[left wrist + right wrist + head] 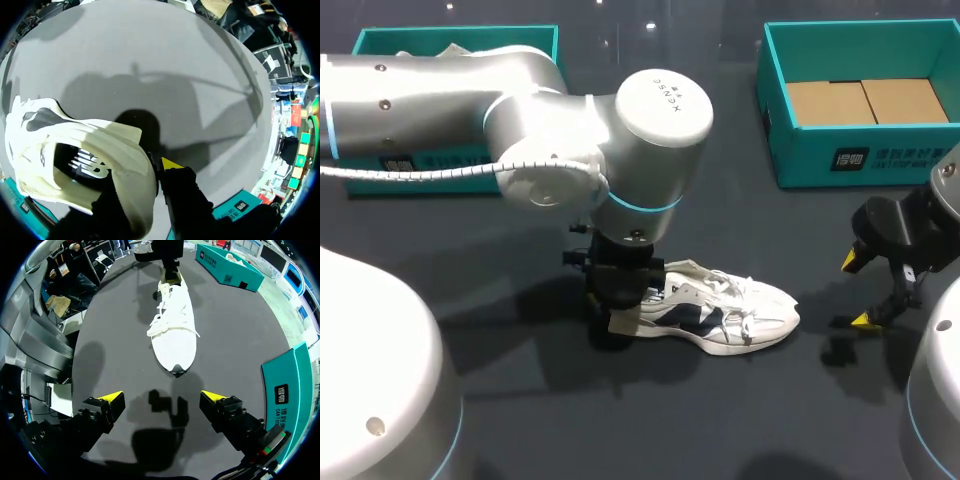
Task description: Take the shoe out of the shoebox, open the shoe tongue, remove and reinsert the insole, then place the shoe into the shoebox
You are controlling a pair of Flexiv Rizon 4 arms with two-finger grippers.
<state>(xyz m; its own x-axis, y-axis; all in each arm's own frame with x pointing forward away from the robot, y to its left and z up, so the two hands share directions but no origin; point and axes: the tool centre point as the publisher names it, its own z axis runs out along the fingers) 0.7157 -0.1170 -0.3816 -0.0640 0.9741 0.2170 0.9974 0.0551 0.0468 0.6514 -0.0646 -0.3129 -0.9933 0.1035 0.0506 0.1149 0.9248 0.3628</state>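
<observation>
Since the shoe [730, 312] lay already out on the table [750, 420], low in the middle of the head view, I judged that the step in hand was to open the tongue. The left gripper [602, 293] stood upright over the heel [135, 165]. In the left wrist view the heel wall sat between its fingers, one inside the shoe and one outside, so it looked clamped on the shoe. The right gripper [162, 400] hung at the right edge of the head view, just beyond the toe [176, 369], with its fingers wide apart and nothing between them.

To do this step well, I think the left gripper should hold the heel firm and low, so that the shoe does not tip or slide. The right gripper should pass over the toe, come down behind the laces [167, 322] and pinch only the top of the tongue, then pull it up and toward the toe. The tongue itself was mostly hidden under the laces, so its edge was hard to judge.

The laces lay loose across the shoe and may catch a finger. The left gripper was also close to the opening, which leaves little room for the right one. One teal box [860, 160] with a bare cardboard floor stood in the upper right, and another box [455, 40] in the upper left, both well apart from the shoe.
</observation>
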